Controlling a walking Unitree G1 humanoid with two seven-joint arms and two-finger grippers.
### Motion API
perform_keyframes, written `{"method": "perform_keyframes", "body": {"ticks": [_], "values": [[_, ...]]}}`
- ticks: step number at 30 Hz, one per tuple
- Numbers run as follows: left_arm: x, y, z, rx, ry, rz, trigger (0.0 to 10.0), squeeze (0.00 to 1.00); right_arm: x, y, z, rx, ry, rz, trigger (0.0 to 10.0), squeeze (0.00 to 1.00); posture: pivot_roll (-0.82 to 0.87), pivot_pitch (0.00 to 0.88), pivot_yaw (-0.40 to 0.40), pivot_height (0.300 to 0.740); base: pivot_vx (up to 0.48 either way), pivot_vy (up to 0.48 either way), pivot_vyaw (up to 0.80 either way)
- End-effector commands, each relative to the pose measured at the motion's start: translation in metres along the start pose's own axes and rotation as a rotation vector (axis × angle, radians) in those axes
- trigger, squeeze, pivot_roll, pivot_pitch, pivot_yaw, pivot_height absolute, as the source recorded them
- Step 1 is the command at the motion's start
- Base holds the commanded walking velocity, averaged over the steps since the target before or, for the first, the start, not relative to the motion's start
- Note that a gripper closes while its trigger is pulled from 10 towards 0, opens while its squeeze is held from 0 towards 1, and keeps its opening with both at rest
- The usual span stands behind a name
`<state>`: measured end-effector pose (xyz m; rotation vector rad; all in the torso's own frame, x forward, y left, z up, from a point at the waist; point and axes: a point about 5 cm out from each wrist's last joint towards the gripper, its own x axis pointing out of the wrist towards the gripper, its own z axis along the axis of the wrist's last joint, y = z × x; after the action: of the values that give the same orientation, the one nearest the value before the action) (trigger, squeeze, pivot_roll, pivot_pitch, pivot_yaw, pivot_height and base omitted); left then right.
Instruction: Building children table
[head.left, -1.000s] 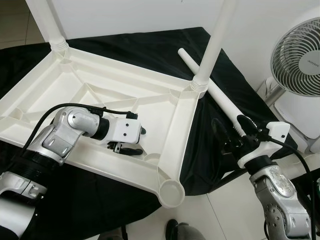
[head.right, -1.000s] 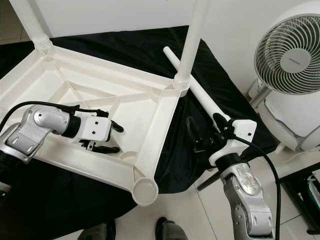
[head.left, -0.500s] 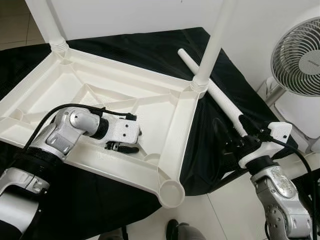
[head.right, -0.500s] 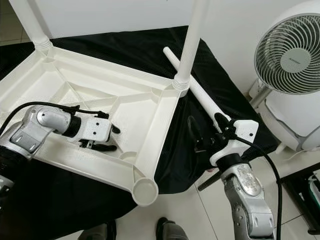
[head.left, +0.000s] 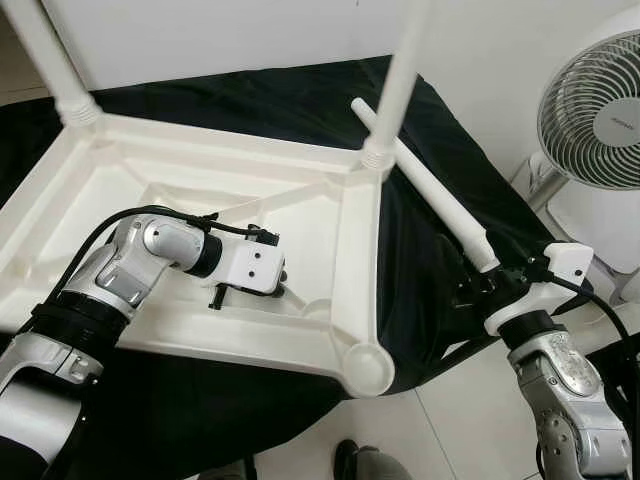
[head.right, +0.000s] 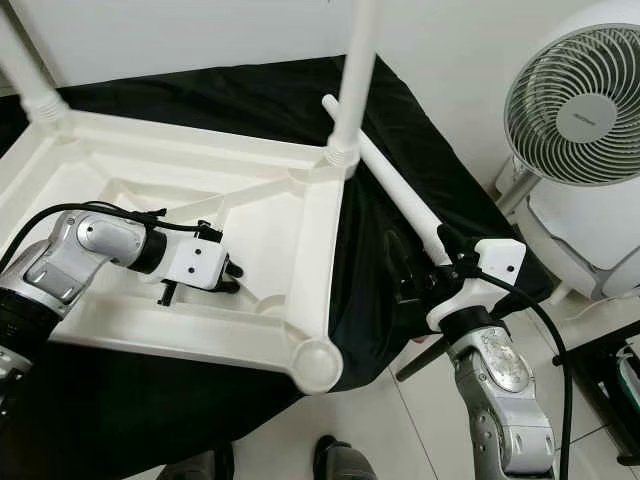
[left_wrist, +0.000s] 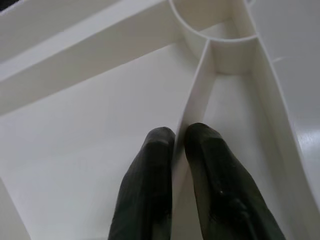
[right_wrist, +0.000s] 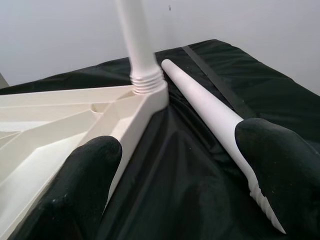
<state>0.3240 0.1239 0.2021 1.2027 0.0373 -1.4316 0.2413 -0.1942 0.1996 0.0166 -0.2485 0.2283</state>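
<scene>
Pinching tabletop rib (left_wrist: 192, 110), fingertips (left_wrist: 159, 140) half-hidden

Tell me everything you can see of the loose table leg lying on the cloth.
The loose leg is a long white plastic-looking tube, tapering, with a rounded far end and a threaded near end. It lies flat on the black cloth, running diagonally beside the upturned tabletop, passing close behind the screwed-in corner leg. The right gripper, jaws open, hovers above its threaded end.
</scene>
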Motion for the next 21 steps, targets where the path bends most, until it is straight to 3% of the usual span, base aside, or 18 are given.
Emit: {"method": "perform_keyframes", "body": {"ticks": [1,14,15,16,17,21], "values": [[0.008,-0.015,-0.013,-0.083,0.025,-0.012,0.0,0.0,-0.003,-0.003,0.001,-0.011,0.009,-0.014,10.0,0.0,0.0,0.219,0.002,0.74,0.0,0.0,0.0],[0.012,-0.002,-0.01,-0.072,0.012,0.068,0.0,0.0,-0.003,-0.002,0.001,-0.009,0.009,-0.016,10.0,0.0,0.0,0.221,0.0,0.74,0.0,0.0,0.0],[0.014,0.0,-0.009,-0.066,0.009,0.085,4.3,0.0,-0.002,-0.002,0.001,-0.008,0.009,-0.018,10.0,0.0,0.0,0.221,-0.001,0.74,0.0,0.0,0.0],[0.014,0.0,-0.009,-0.066,0.009,0.085,4.3,0.0,-0.002,-0.002,0.001,-0.008,0.009,-0.018,10.0,0.0,0.0,0.221,-0.001,0.74,0.0,0.0,0.0],[0.015,0.002,-0.008,-0.059,0.011,0.107,10.0,0.0,-0.002,-0.002,0.001,-0.007,0.008,-0.018,10.0,0.0,0.0,0.221,-0.001,0.74,0.0,0.0,0.0],[0.016,0.008,-0.004,-0.072,-0.012,0.141,10.0,0.0,-0.001,-0.001,0.001,-0.007,0.008,-0.017,10.0,0.0,0.0,0.221,-0.001,0.74,0.0,0.0,0.0]]}}
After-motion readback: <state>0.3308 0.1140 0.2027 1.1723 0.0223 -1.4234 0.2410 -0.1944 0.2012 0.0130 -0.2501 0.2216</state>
